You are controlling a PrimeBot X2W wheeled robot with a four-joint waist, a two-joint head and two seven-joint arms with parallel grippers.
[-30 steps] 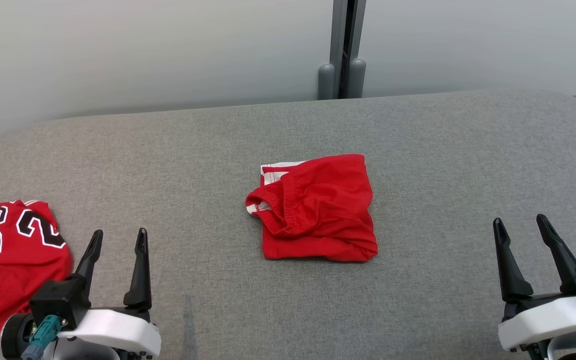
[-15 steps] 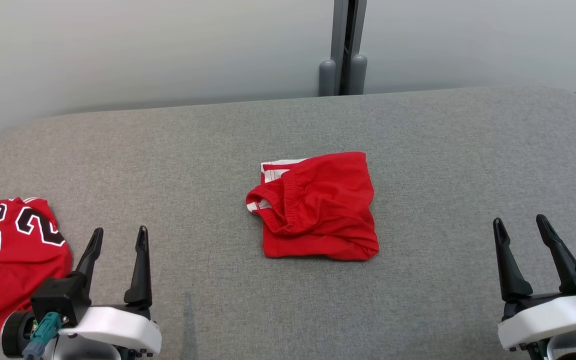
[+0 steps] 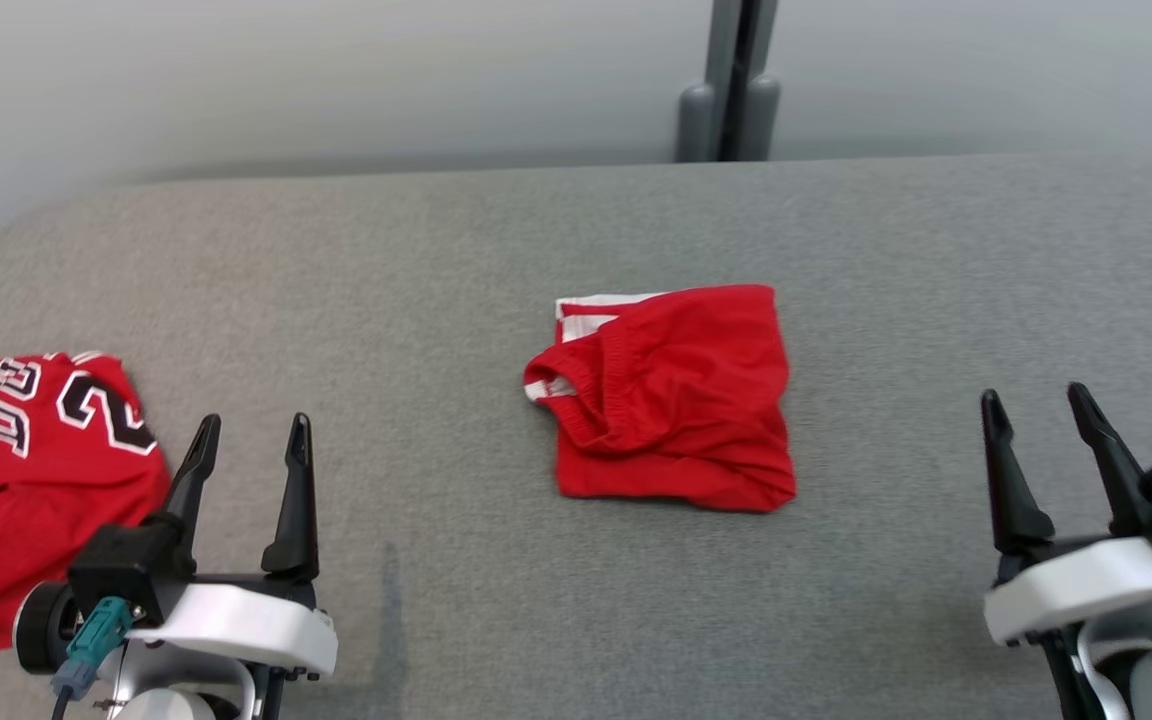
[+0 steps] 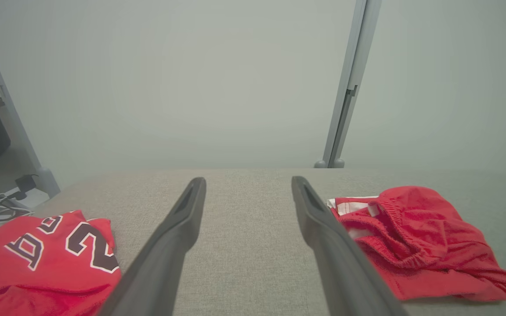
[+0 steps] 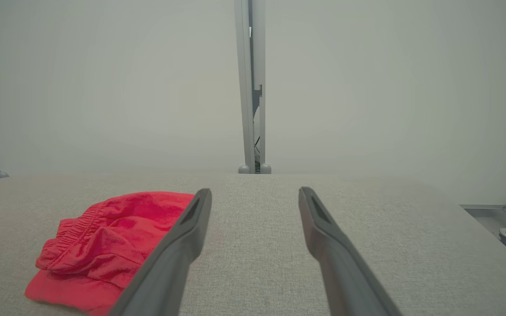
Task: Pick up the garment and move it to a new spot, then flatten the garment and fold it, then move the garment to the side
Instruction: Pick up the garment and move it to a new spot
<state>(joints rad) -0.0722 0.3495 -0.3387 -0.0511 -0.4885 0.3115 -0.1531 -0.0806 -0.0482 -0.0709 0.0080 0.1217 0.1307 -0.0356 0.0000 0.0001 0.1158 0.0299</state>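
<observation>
Shorts (image 3: 676, 400): lying in a rumpled, roughly square red heap near the middle of the grey table (image 3: 436, 250); showing the elastic waistband gaping toward the left and a white-striped edge peeking out at the far left corner; touching neither gripper.

Left gripper (image 3: 254, 420): hovering at the lower left of the head view, pointing away from the robot; keeping both dark fingers spread wide and gripping nothing; sitting between the jersey and the shorts, near the jersey's edge and well apart from the shorts.

Right gripper (image 3: 1032, 392): hovering at the lower right of the head view, also pointing away from the robot; standing spread wide with nothing between the fingers; staying well apart from the shorts, over bare grey fabric.

Jersey (image 3: 26, 500): lying crumpled at the left edge of the table, showing black-and-white lettering and a number face up.

Left wrist view: showing the jersey to the left of the fingers and the shorts to the right, with bare table between the two fingertips.

Right wrist view: showing the shorts to the left of the fingers, partly hiding behind the left finger.

Post (image 3: 736, 80): standing upright behind the far edge of the table, against a pale wall.
</observation>
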